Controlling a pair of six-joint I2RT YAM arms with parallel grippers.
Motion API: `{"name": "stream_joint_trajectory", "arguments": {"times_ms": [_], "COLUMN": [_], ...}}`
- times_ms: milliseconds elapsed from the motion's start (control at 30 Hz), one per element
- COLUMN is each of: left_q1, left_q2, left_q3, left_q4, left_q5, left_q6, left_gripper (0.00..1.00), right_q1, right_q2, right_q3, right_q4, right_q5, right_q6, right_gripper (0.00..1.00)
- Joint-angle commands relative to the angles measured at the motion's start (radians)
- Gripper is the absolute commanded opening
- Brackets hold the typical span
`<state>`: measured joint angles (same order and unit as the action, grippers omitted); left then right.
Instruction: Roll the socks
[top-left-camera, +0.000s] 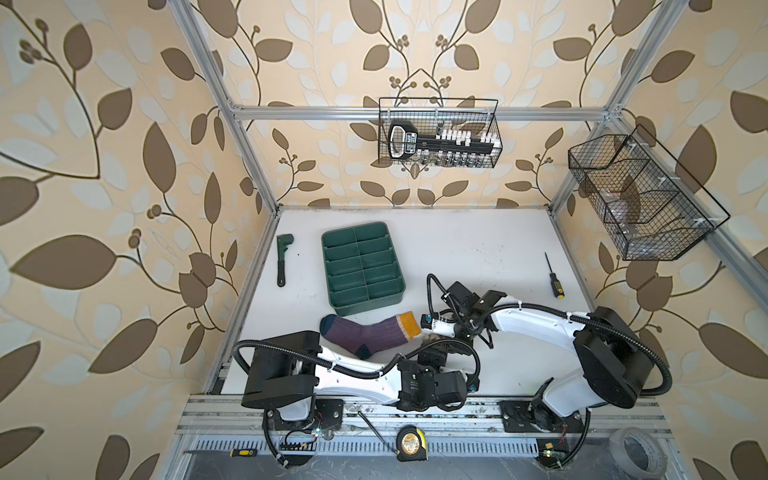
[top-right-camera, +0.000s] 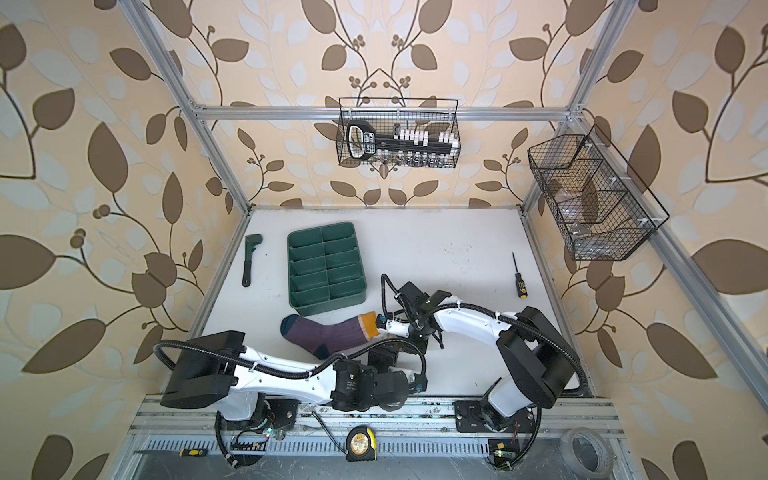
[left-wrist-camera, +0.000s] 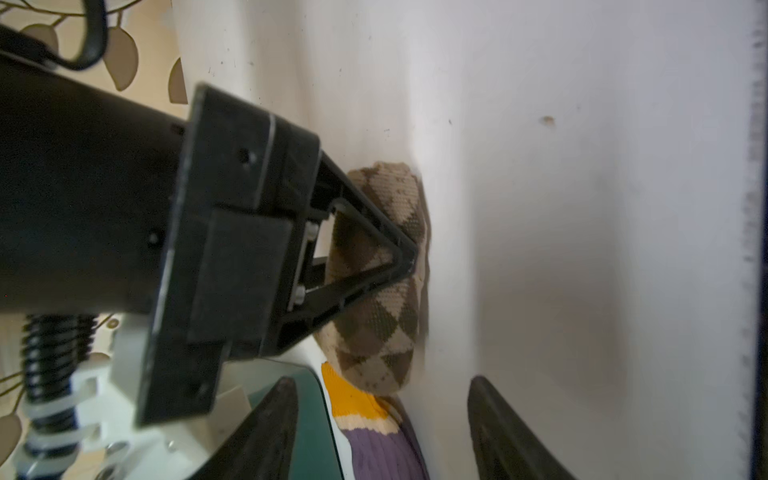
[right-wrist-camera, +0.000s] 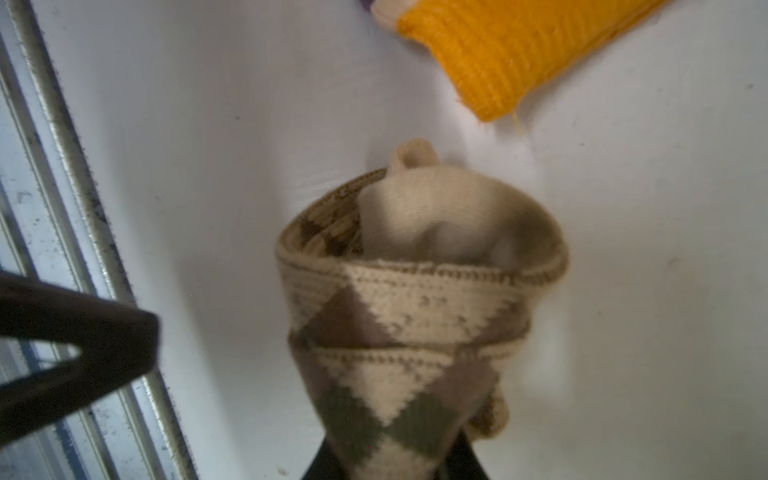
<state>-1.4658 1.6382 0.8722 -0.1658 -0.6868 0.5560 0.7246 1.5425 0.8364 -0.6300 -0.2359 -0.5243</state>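
Of the socks, the purple ribbed one (top-left-camera: 365, 336) lies flat in both top views, navy toe to the left, mustard cuff (right-wrist-camera: 519, 54) to the right. The tan-and-brown argyle sock (right-wrist-camera: 415, 324) is wound into a roll just right of that cuff, mostly hidden under the arms in a top view (top-left-camera: 433, 339). My right gripper (right-wrist-camera: 395, 461) is shut on the roll's lower end. My left gripper (left-wrist-camera: 386, 440) stands open beside the roll, nothing between its fingers (left-wrist-camera: 266, 436), on the side toward the front rail.
A green divided tray (top-left-camera: 328, 270) sits just behind the purple sock. A wrench (top-left-camera: 283, 259) lies at the far left, a screwdriver (top-left-camera: 552, 276) at the right. Wire baskets (top-left-camera: 438, 133) (top-left-camera: 640, 195) hang on the walls. A tape measure (top-left-camera: 411, 442) rests on the front rail.
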Motion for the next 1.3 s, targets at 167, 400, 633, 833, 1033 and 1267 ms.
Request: {"name": "stream_joint_trajectory", "arguments": {"times_ms": [167,400,633,833,1033,1267], "left_q1": [0.118,0.168,0.286,0.341,0.403,0.453], "left_q2": [0.127,0.178,0.183,0.257,0.277,0.29], "left_q3": [0.01,0.039,0.139,0.241,0.265,0.319], "left_q4": [0.133,0.112,-0.127,-0.278,-0.319,-0.423], "left_q5": [0.068,0.151,0.5,0.657,0.731,0.745], "left_q6": [-0.036,-0.088,-0.186,-0.203,-0.25,-0.252], "left_gripper": [0.66,0.29,0.0,0.0,0.0,0.0], "right_q1": [0.027,0.032,0.007,-0.068,-0.154,-0.21], "right_q2": [0.044,0.006,-0.167,-0.377,-0.569,-0.678], "right_q3": [-0.062,-0.061,-0.116,-0.116,-0.142,-0.173], "right_q4": [-0.106,-0.126,-0.093,-0.132,-0.145,-0.101], "right_q5": [-0.045,-0.047,-0.009,0.149,0.272,0.347], "right_q6": [-0.019,-0.026,-0.013,-0.025,-0.06,-0.058], "right_gripper": [0.19,0.18,0.43,0.65,0.73,0.8]}}
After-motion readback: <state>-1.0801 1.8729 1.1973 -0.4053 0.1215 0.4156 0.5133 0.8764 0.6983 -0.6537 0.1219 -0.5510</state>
